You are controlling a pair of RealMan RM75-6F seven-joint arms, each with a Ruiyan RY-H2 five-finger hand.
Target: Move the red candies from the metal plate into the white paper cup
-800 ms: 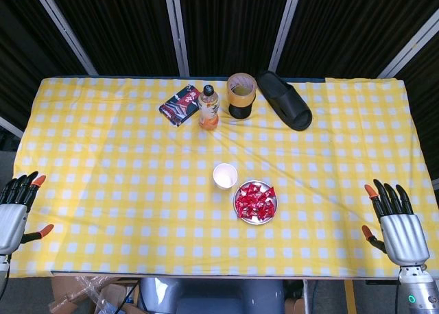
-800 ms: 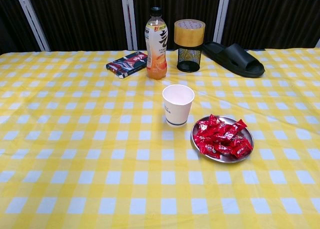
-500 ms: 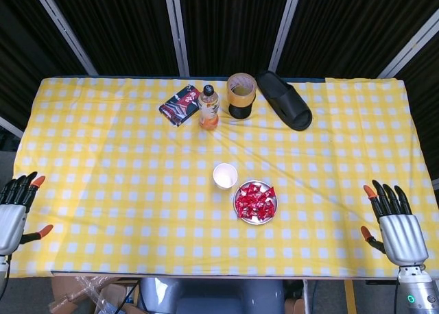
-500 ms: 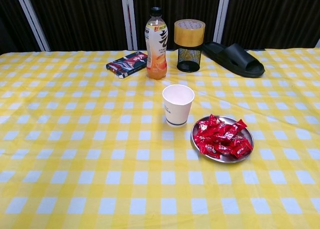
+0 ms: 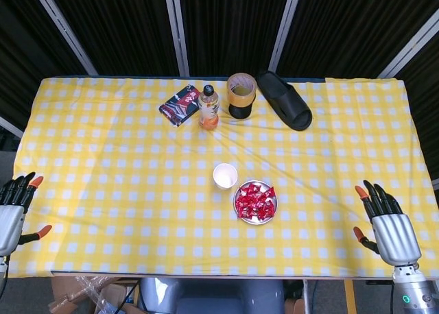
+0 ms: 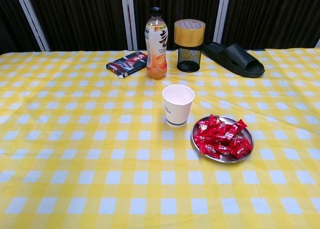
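1. My left hand (image 5: 12, 214) sits at the near left corner of the table (image 5: 103, 156), fingers spread, holding nothing. Only the head view shows it.
2. My right hand (image 5: 383, 221) sits at the near right edge, fingers fanned apart, also holding nothing. The chest view shows neither hand.
3. The red candies (image 5: 254, 201) are heaped on the metal plate (image 5: 241, 214), near the table's middle. In the chest view the individual wrappers (image 6: 221, 137) can be told apart and the plate's rim (image 6: 226, 158) shows bare at the near side.
4. The white paper cup (image 5: 225, 175) stands upright just beside the plate, to its far left, not touching it. The head view looks into its mouth; the chest view (image 6: 178, 105) shows its side wall with a dark band near the base.
5. At the far edge I note an orange drink bottle (image 6: 156, 43), a dark packet (image 6: 126, 64) lying flat to its left, a black mesh holder (image 6: 189, 59) with a roll of brown tape (image 6: 189, 32) on top, and a black slipper (image 6: 234, 59) to the right.
6. The yellow-and-white checked cloth covers the whole table; the head view alone shows its side edges.
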